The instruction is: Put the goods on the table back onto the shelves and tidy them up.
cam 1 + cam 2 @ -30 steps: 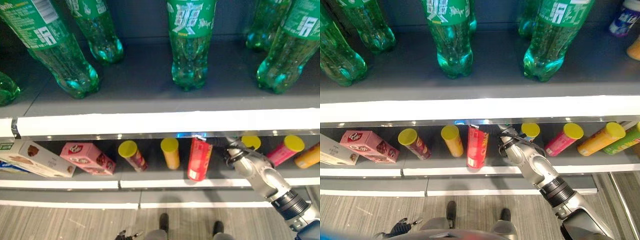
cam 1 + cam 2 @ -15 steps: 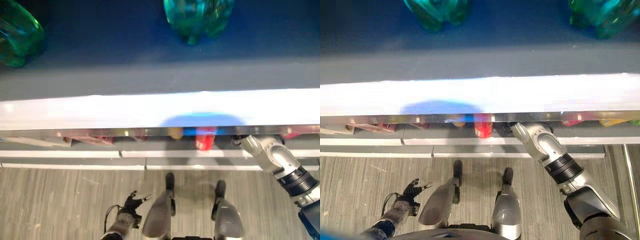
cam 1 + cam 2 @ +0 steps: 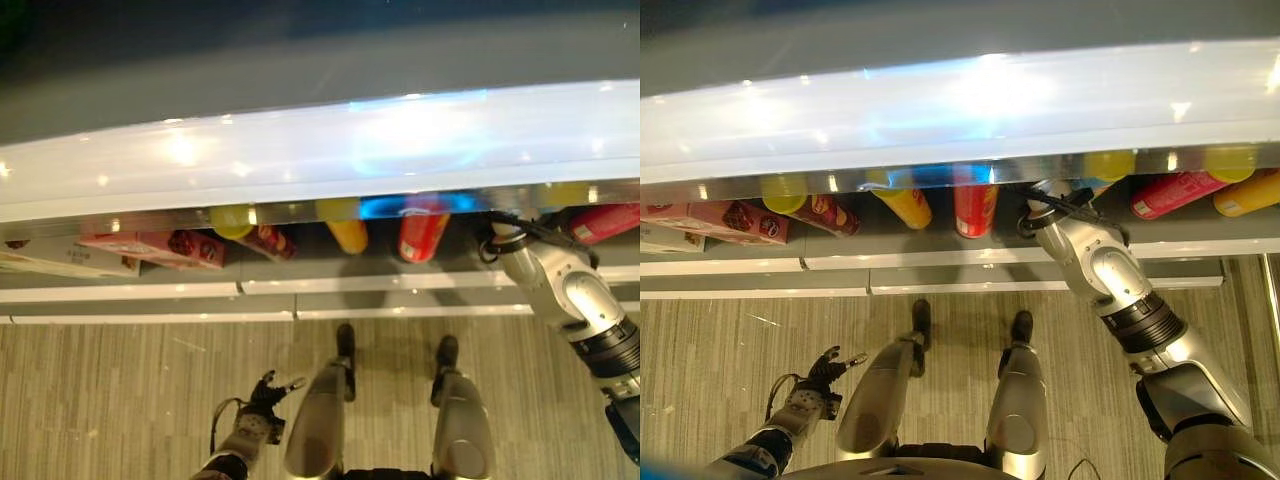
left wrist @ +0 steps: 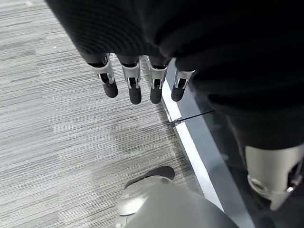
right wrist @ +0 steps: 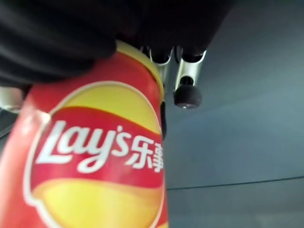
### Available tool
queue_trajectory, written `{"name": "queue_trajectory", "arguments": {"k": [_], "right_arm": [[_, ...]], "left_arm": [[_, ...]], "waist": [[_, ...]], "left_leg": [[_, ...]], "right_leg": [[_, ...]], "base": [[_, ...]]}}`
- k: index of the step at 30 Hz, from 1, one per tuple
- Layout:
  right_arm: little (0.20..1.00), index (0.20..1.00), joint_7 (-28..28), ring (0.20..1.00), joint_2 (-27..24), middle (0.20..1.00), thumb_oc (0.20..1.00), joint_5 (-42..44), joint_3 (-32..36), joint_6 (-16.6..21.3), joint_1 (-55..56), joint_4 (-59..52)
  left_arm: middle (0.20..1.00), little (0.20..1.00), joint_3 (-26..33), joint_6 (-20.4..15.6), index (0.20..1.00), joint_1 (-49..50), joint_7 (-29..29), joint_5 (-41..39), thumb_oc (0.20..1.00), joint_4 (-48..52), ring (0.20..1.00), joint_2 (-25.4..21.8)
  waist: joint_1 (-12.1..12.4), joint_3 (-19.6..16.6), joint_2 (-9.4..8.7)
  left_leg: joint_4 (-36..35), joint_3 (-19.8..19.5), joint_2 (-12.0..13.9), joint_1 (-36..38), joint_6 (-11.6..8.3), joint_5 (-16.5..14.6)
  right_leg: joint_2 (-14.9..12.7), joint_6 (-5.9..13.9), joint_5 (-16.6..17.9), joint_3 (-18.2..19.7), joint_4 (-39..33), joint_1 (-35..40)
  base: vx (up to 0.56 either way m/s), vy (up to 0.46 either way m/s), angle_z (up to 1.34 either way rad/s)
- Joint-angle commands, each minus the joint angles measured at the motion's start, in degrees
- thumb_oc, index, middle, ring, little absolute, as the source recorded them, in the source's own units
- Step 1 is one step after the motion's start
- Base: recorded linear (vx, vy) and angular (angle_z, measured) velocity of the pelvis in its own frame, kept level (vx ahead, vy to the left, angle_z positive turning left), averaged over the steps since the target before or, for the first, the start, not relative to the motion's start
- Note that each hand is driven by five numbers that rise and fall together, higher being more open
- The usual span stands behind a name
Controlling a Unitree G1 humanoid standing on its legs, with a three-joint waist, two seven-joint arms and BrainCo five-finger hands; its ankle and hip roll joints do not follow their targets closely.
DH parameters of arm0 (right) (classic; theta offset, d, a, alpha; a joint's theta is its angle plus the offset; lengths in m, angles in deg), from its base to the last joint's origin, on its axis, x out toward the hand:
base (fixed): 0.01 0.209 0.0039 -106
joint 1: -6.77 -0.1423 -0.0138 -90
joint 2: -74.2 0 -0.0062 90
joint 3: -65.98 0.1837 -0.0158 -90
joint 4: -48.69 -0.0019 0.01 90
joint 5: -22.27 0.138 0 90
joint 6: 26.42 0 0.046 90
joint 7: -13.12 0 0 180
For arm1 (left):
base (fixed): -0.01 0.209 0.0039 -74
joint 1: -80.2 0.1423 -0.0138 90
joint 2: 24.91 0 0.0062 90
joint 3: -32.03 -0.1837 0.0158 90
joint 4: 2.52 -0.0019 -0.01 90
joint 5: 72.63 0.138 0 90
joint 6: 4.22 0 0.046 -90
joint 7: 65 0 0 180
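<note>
A long white shelf edge (image 3: 330, 150) runs across. Under it sits a lower shelf (image 3: 300, 285). On it lie a pink box (image 3: 150, 247), a white box, a tube with a yellow lid (image 3: 245, 228), a yellow tube (image 3: 347, 232), a red tube (image 3: 422, 235) and another red tube (image 3: 605, 220). Below is grey striped floor (image 3: 130, 390).

Right arm (image 3: 1108, 272): silver-grey, smooth rounded shells, running in from the lower right of the right eye view; a black ribbed ring sits between two shells.
Right hand (image 3: 1044, 204): dark cover at the arm's upper end, near centre frame.
Left hand (image 4: 142, 33): dark ribbed cover across the top of the left wrist view.
Left fingers (image 4: 134, 90): short silver links in a row, each ending in a matt black rounded tip.
</note>
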Motion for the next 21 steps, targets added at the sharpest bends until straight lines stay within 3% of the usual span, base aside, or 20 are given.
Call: {"name": "queue_trajectory", "arguments": {"k": [1,21], "right_arm": [[0.200,0.200,4.8,0.200,-0.1,0.200,0.200,-2.4,1.8,-0.9,-4.8,-2.7],[0.200,0.200,5.1,0.200,-2.0,0.200,0.200,-4.1,-1.6,-3.4,-8.1,3.5]], "left_arm": [[1.000,1.000,-2.1,-0.5,1.000,1.7,-1.2,-0.9,1.000,-0.6,1.000,-3.8],[1.000,1.000,-1.8,-0.5,1.000,-0.5,-1.6,-2.9,1.000,-1.6,1.000,-3.2]], "waist": [[0.5,-5.9,-1.36],[0.5,-3.8,-0.33]], "left_leg": [[6.0,-0.2,4.2,-0.9,-2.37,-8.8],[5.4,-0.8,3.5,-4.6,-2.48,-7.5]], "right_leg": [[-5.2,2.03,1.1,-1.7,0.4,-2.1],[-5.4,1.62,1.7,-1.8,0.4,-5.4]], "base": [[-0.01,0.018,-0.06],[0.00,0.001,0.00]]}}
